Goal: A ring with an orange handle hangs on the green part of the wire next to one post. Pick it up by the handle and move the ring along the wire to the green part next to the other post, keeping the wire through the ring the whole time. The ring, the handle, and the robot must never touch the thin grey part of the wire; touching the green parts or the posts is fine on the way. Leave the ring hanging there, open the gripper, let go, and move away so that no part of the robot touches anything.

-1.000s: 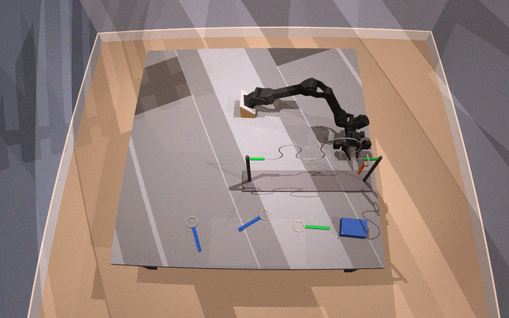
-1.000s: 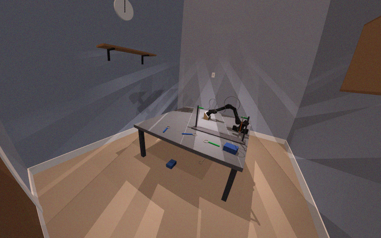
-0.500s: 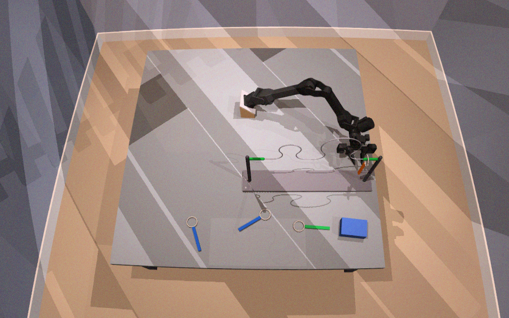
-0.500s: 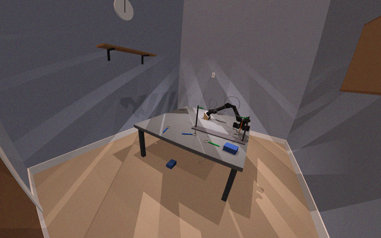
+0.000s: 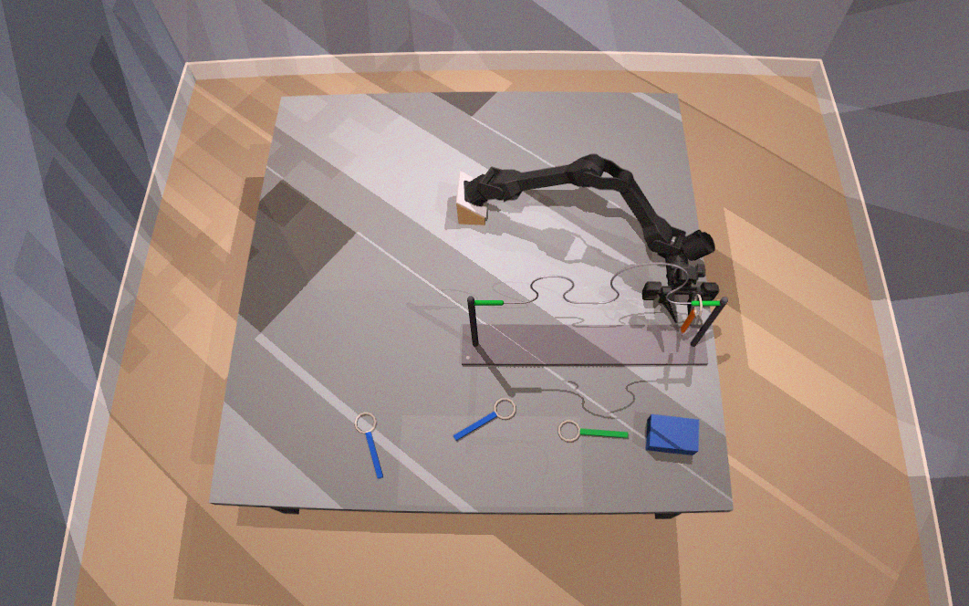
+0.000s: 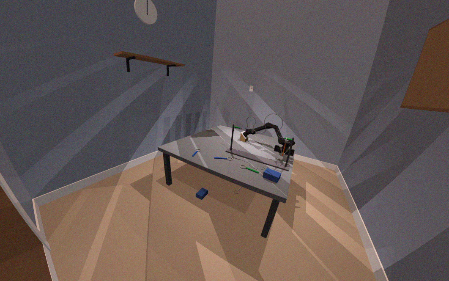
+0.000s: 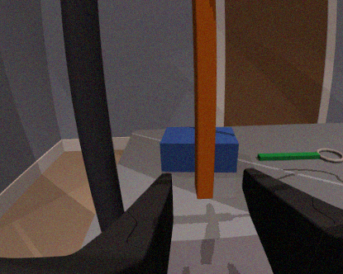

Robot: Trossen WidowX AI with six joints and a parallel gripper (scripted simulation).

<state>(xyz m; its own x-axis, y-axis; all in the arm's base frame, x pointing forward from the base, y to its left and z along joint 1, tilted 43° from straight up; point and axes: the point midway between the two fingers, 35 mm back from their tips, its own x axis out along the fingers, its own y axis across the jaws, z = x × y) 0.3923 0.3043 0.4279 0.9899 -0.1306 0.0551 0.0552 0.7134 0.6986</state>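
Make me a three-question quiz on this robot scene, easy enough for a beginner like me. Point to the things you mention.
1. True or false: the gripper (image 5: 674,325) (image 7: 207,180) is shut on the orange handle (image 5: 688,320) (image 6: 284,148) (image 7: 205,103).
2. Which thing lies on the table (image 5: 307,301) (image 6: 184,143)?
a) a yellow cup
b) a blue block (image 5: 672,433) (image 6: 271,174) (image 7: 199,157)
c) a red ball
3. Fill in the blank: besides the ring hanging on the wire, ____ rings with handles lie on the table.

Key: 1 false, the fingers stand apart with a gap on each side of the handle; 2 b; 3 three, two with blue handles and one with a green handle.
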